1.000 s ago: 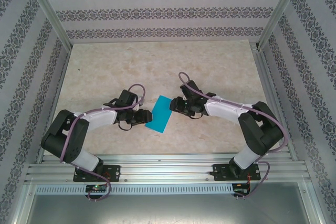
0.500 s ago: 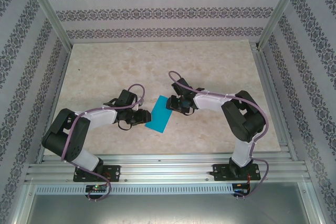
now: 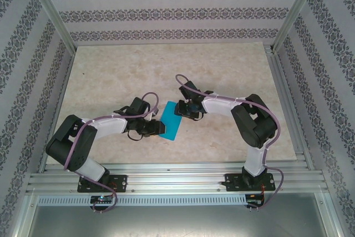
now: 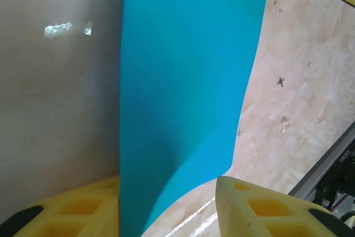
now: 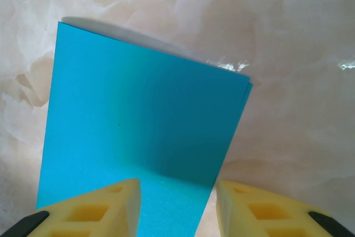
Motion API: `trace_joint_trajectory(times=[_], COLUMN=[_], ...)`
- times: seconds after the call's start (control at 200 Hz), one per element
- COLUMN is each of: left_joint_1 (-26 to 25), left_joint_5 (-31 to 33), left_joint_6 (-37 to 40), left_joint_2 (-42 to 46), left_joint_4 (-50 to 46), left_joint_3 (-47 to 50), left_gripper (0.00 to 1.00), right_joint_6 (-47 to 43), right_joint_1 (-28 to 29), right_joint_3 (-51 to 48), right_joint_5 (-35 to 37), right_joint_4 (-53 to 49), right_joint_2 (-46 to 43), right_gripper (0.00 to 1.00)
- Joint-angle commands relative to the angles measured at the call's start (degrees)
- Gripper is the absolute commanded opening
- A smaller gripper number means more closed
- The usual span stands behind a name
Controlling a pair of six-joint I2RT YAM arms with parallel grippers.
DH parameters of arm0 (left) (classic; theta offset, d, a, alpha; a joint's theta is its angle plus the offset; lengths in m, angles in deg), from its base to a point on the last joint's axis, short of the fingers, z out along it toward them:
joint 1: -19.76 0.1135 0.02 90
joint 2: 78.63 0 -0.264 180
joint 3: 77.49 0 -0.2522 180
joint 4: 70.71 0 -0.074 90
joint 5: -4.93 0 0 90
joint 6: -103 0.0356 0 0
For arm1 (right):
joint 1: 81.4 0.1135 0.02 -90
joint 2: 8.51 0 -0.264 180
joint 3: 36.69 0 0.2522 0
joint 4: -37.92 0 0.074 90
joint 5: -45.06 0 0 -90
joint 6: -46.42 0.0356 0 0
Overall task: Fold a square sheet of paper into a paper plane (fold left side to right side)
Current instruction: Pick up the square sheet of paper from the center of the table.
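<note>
**Near edge:** the rail (image 3: 177, 173) carries both my arm bases.

**Just beyond:** my left claw (image 4: 166, 187) has its fingers held apart. The near end of the square sheet of paper (image 3: 171, 120) runs up between them. One long edge touches one finger (image 4: 83, 212), and the other edge stands off from the opposite finger. The sheet lies doubled and tilted on the desk (image 3: 138, 70), curving where it meets this claw.

**Far end of the sheet:** my right claw (image 5: 176, 184) is likewise apart, with one finger over the sheet and the other just off its long edge. At the far corner, two layered edges sit slightly offset.

**Beyond:** the desk stretches wide to the patterned back wall (image 3: 166, 15).
</note>
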Motion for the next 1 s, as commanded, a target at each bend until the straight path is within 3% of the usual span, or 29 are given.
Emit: trace_joint_trajectory(times=[0.0, 0.205, 0.315, 0.495, 0.644, 0.774, 0.994], left_joint_1=[-0.7, -0.7, -0.8, -1.1, -1.2, -1.1, -0.9], left_joint_5=[-0.5, 2.2, 3.1, 3.3, 6.7, 10.2, 7.5], left_joint_6=[-1.3, -4.2, -7.2, -18.7, -29.1, -30.3, -27.7], left_joint_2=[0.1, 1.1, 1.6, 5.6, 11.7, 14.3, 3.8], left_joint_4=[0.1, 1.5, 3.5, 13.1, 19.7, 17.7, 14.7], left_joint_3=[0.7, 1.1, 1.7, 5.3, 6.1, 0.2, -16.2], left_gripper=[0.43, 0.31, 0.18, 0.0, 0.0, 0.0, 0.0], right_joint_6=[-2.0, -3.0, -3.5, -4.5, -0.5, 2.1, 6.9], right_joint_1=[0.2, -0.3, -1.0, -4.2, -8.3, -10.8, -15.1], right_joint_3=[2.7, 3.3, 1.8, -5.9, -15.6, -20.9, -26.5], right_joint_5=[-3.3, -2.9, -2.3, -1.5, -6.0, -7.5, -11.7], right_joint_4=[5.8, 5.4, 5.6, 7.5, 12.1, 12.1, 13.8], right_joint_2=[4.3, 3.2, 0.4, -11.5, -23.3, -32.1, -40.0], right_gripper=[0.41, 0.41, 0.41, 0.5, 0.56, 0.59, 0.59])
